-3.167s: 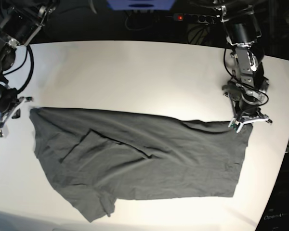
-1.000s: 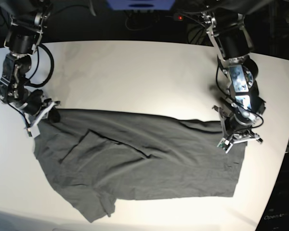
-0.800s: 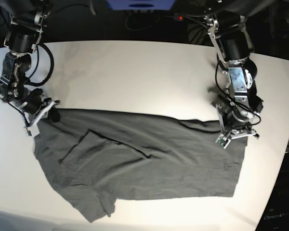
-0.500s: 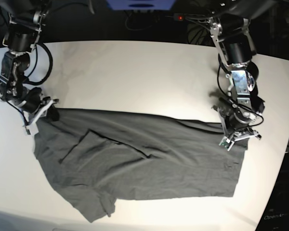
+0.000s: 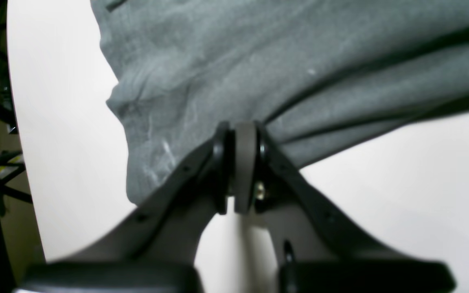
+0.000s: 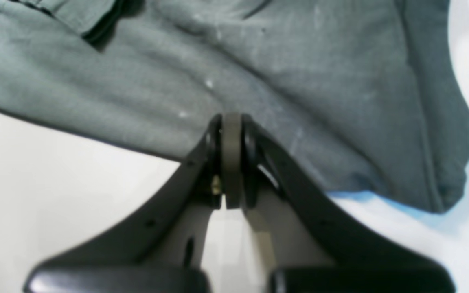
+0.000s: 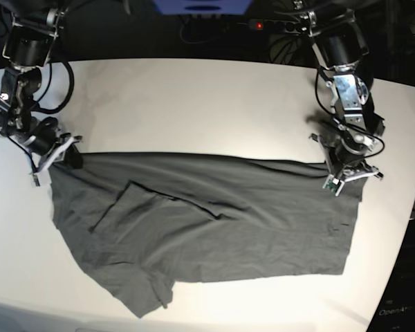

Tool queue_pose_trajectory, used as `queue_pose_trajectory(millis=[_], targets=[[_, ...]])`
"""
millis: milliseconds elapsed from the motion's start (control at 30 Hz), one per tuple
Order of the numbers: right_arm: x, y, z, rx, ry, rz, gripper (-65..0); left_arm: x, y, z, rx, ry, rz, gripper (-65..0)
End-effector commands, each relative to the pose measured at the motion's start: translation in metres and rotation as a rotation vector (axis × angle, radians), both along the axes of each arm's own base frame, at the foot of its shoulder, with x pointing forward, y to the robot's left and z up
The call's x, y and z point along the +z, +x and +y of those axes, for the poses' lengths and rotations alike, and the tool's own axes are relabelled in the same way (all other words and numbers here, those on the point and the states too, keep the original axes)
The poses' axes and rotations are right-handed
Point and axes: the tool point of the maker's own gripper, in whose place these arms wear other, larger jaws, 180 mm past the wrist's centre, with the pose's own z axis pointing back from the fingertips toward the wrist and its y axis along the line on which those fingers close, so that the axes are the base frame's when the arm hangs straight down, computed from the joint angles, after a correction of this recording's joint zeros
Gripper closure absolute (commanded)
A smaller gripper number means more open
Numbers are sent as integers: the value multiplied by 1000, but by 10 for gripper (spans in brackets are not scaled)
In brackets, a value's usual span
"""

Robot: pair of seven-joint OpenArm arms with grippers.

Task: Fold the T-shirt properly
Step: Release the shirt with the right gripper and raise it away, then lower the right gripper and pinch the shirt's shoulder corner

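The dark charcoal T-shirt (image 7: 207,228) lies spread across the white table (image 7: 194,104), its far edge pulled into a nearly straight line between both arms. One sleeve is folded over its body near the left. My left gripper (image 7: 346,181) is at the shirt's far right corner. In the left wrist view that left gripper (image 5: 240,134) is shut on a pinch of the T-shirt (image 5: 259,61), with creases radiating from the pads. My right gripper (image 7: 55,158) is empty, by the far left corner. In the right wrist view it (image 6: 231,122) is shut just over the T-shirt, near its edge.
The table's curved right edge (image 7: 409,228) runs close to the left arm. Behind the table, in the dark, sit a power strip (image 7: 277,26) with a red light and a blue device (image 7: 202,7). Bare white table stretches beyond the shirt's far edge.
Both grippers have drawn apart and slightly toward the table's back, only the left one holding a corner. The shirt's far edge has tightened into a straight line and the wrinkles near the right corner have smoothed.
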Motion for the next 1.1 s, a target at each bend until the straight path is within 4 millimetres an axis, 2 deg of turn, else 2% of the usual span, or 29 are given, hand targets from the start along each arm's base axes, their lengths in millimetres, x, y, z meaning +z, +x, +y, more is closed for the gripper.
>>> queue_pose_trajectory(millis=[0,500,667,733,900,1067], targets=[[-35,-48,-16,49,-125,231,-6,-26,-33,12,9,74,173,-35],[-48,-95,-38,-7,-132,276,-6,-49,-71,7,7,56,244,-35],[-46,-103,-46,-35,-140,276,-6,-45,-72,5,4,61,232,-35],[-35,-101,-47,-14,-175,245,-6,-42,-71,3,2,66,223,-35],[8,-95,-42,75,-296,155,-6,-35,-67,2,0,72,202,-35],[46,-73,-37,165,-403,86,-6,-37,-67,2,0,70,206,-35]])
